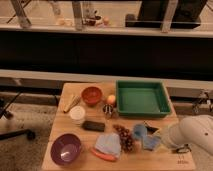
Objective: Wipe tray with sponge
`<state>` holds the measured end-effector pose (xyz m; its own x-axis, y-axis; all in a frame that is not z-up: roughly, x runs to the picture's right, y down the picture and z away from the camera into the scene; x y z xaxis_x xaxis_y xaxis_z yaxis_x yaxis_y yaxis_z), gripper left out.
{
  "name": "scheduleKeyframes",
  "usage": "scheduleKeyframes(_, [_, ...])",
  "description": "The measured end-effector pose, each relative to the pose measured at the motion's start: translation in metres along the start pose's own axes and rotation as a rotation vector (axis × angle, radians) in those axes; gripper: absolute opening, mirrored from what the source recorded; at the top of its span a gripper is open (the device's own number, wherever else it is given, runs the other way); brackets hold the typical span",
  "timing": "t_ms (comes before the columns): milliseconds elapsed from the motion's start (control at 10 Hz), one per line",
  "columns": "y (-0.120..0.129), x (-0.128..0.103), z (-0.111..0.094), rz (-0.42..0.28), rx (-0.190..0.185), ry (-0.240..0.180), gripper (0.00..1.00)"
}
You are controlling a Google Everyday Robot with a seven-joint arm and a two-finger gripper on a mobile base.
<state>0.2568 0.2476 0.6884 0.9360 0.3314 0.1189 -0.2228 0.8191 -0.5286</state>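
A wooden tabletop (60, 125) is seen from above, with a dark ledge and window rail behind it. At the back right of the tabletop a green tray (143, 112) is set, rectangular and upright, with nothing to be made out inside it. The white arm (194, 134) of the robot is seen at the front right corner, reaching in over the edge toward the middle of the tabletop.

A purple bowl (66, 148) is placed at the front left. To its right a pale blue cloth (107, 143) is laid, with an orange carrot (104, 155) touching its front edge and a bunch of dark grapes (124, 136) against its right side. A red bowl (92, 95) is found at the back, left of the tray, with wooden utensils (71, 103) lying beside it on the left. A white cup (77, 114) stands in front of the red bowl, and a dark flat block (93, 126) lies just to the right of the cup. A small can (107, 110) and an orange ball (111, 99) are set between the red bowl and the tray.

The gripper (159, 134) is raised at the end of the arm, in front of the tray and right of the grapes. Its state, apart or together, cannot be told. Two blue pieces are met there: a rounded blue piece (140, 131) beside the grapes, and what is taken for the sponge (151, 143), at the gripper's fingers above the tabletop, outside the tray. The sponge is held.
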Motion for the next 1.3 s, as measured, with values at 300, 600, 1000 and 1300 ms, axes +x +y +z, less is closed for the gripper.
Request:
scheduleKeyframes(300, [-0.010,-0.015,-0.025,-0.030,0.044,-0.013,0.06])
scheduleKeyframes(600, [-0.020,-0.040,-0.034,-0.065,0.069,-0.026,0.06])
scheduleKeyframes(1000, [-0.044,-0.074,-0.049,-0.099,0.113,-0.027,0.06])
scheduleKeyframes(1300, [-0.063,-0.095,-0.058,-0.127,0.144,-0.021,0.06])
